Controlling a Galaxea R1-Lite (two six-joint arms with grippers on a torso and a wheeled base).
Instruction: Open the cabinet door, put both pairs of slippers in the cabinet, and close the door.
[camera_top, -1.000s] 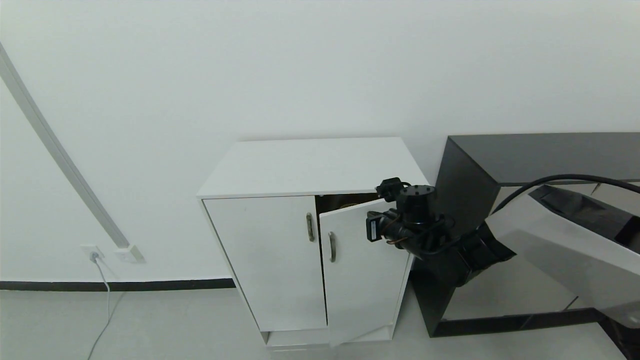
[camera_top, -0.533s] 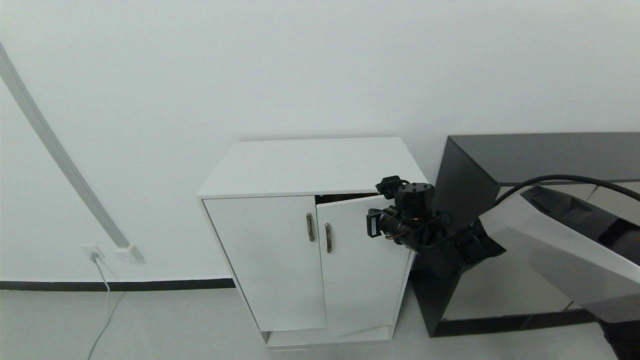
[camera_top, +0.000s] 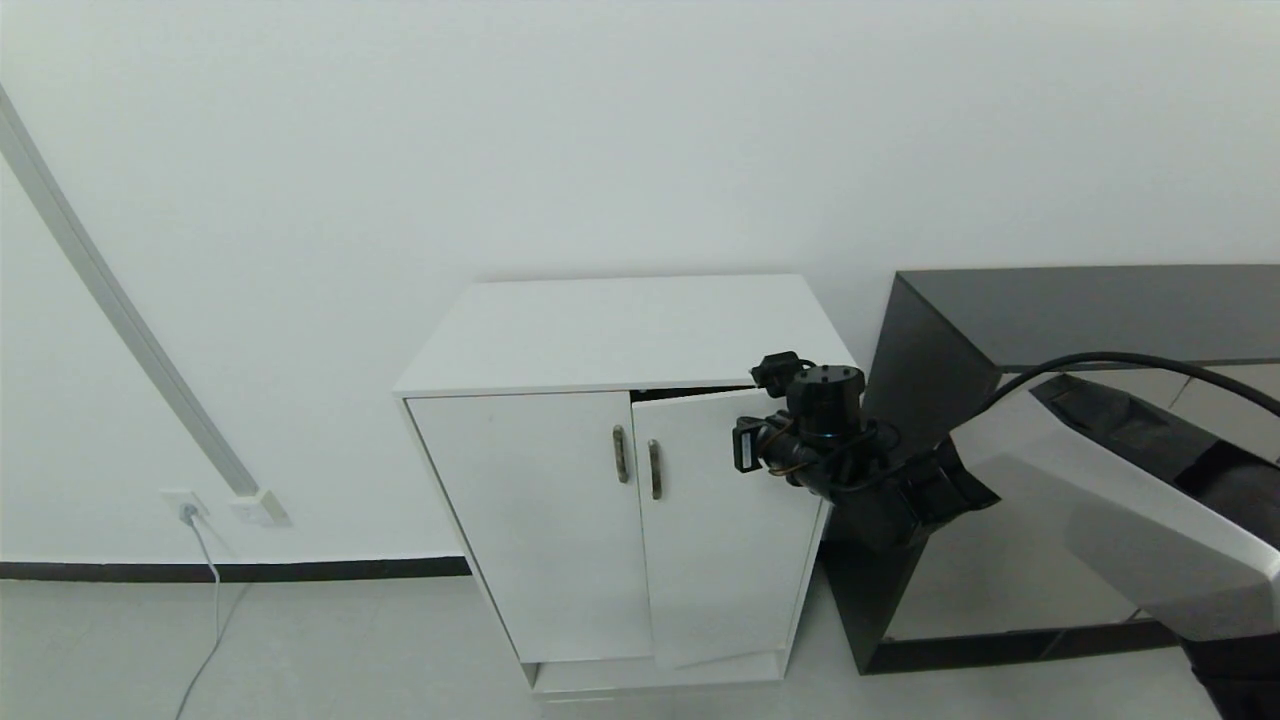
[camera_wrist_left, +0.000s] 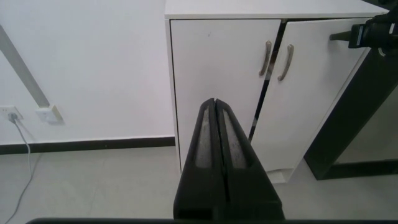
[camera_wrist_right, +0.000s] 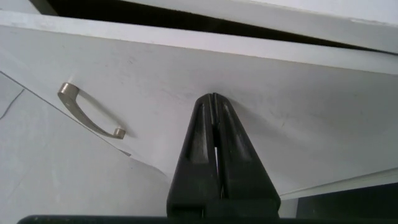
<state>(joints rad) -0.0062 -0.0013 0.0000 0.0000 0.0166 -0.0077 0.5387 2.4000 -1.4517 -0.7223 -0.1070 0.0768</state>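
The white cabinet (camera_top: 620, 330) stands against the wall. Its left door (camera_top: 530, 520) is flat shut, and its right door (camera_top: 715, 540) stands a narrow crack ajar, with a dark slit along its top edge. My right gripper (camera_wrist_right: 214, 99) is shut, its tips pressed against the front of the right door (camera_wrist_right: 186, 68), to the side of the metal handle (camera_wrist_right: 90, 112). In the head view the right wrist (camera_top: 825, 440) sits at the door's upper hinge-side corner. My left gripper (camera_wrist_left: 215, 106) is shut on nothing, well back from the cabinet (camera_wrist_left: 217, 68) and low before its left door.
A glossy black unit (camera_top: 1050, 310) stands a little way off the cabinet's right side. A wall socket with a hanging cable (camera_top: 185, 512) and a slanted white conduit (camera_top: 110, 290) are at the left. Bare grey floor (camera_top: 350, 650) lies in front.
The right door has swung from clearly ajar to almost shut, its handle now next to the left one. My right gripper moved in toward the cabinet with it.
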